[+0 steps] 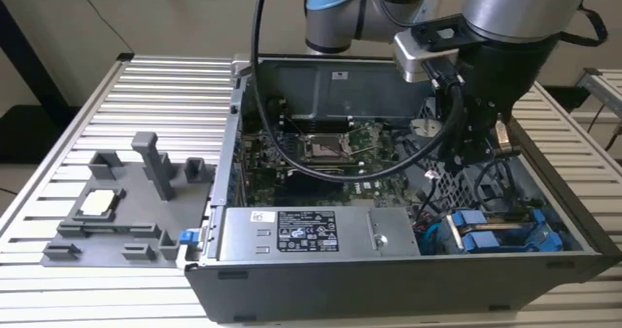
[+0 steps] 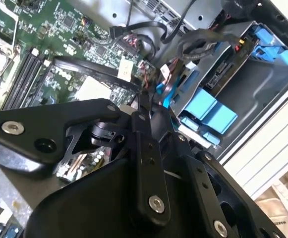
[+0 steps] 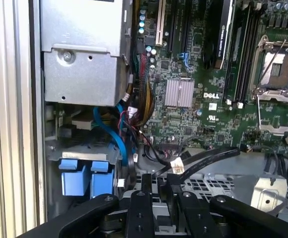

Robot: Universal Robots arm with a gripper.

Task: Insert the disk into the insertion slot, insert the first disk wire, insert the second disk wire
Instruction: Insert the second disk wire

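Two blue-framed drives (image 1: pixel 496 235) sit side by side in the grey drive cage (image 1: pixel 573 229) at the front corner of the open computer case, on the exterior view's right. Which of them is the disk, and which bay is the insertion slot, I cannot tell. Their blue fronts (image 3: pixel 86 179) (image 2: pixel 210 111) appear in both wrist views. My gripper (image 3: pixel 159 187) hangs inside the case just above and behind the cage. Its fingers (image 3: pixel 146 184) stand close together, part open and empty, near a black wire (image 3: pixel 208 157) that carries a white tag.
A grey power supply box (image 1: pixel 311 233) fills the case's front. The green motherboard (image 1: pixel 321 153) lies behind it. A perforated metal plate (image 3: pixel 213 184) sits under the gripper. Blue and red cables (image 3: pixel 115 139) run beside the cage. A grey fixture plate (image 1: pixel 116 204) lies on the slatted table.
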